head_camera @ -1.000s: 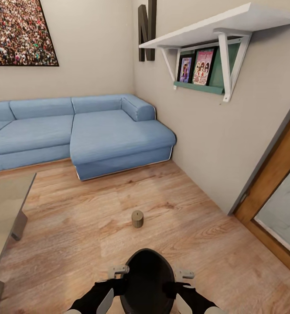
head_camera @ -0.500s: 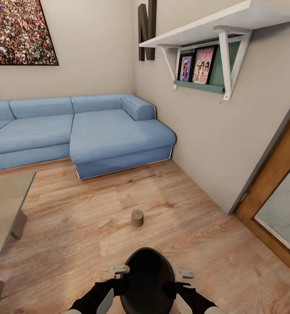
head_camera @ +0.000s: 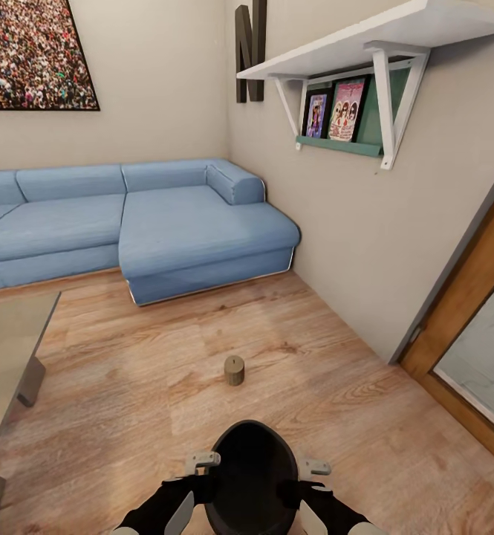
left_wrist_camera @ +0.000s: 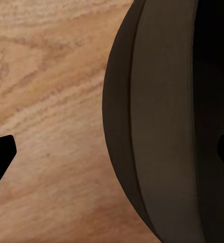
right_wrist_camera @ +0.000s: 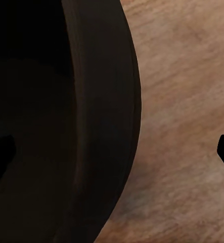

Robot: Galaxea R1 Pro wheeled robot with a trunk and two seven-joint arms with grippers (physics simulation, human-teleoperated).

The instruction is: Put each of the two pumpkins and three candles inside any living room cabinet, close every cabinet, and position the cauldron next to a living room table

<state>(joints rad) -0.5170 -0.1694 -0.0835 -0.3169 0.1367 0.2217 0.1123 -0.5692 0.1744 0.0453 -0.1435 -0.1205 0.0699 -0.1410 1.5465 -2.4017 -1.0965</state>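
The black cauldron (head_camera: 250,475) sits right in front of me at the bottom of the head view, between my two grippers. My left gripper (head_camera: 209,469) straddles its left wall, and the left wrist view shows that gripper (left_wrist_camera: 114,152) open, its fingertips wide apart on either side of the cauldron (left_wrist_camera: 162,126) wall. My right gripper (head_camera: 301,474) straddles the right wall, also open (right_wrist_camera: 114,149), around the cauldron (right_wrist_camera: 91,116). One stubby candle (head_camera: 234,370) stands on the wood floor ahead. A corner of the grey glass table (head_camera: 5,349) shows at the left.
A blue corner sofa (head_camera: 165,223) fills the far side against the back wall. On the right wall hangs a white shelf (head_camera: 351,44) with pictures under it. A wooden door frame (head_camera: 469,297) stands at the right. Wood floor lies between candle and sofa.
The head view has shifted very slightly. The cauldron, both grippers and the candle keep their places.
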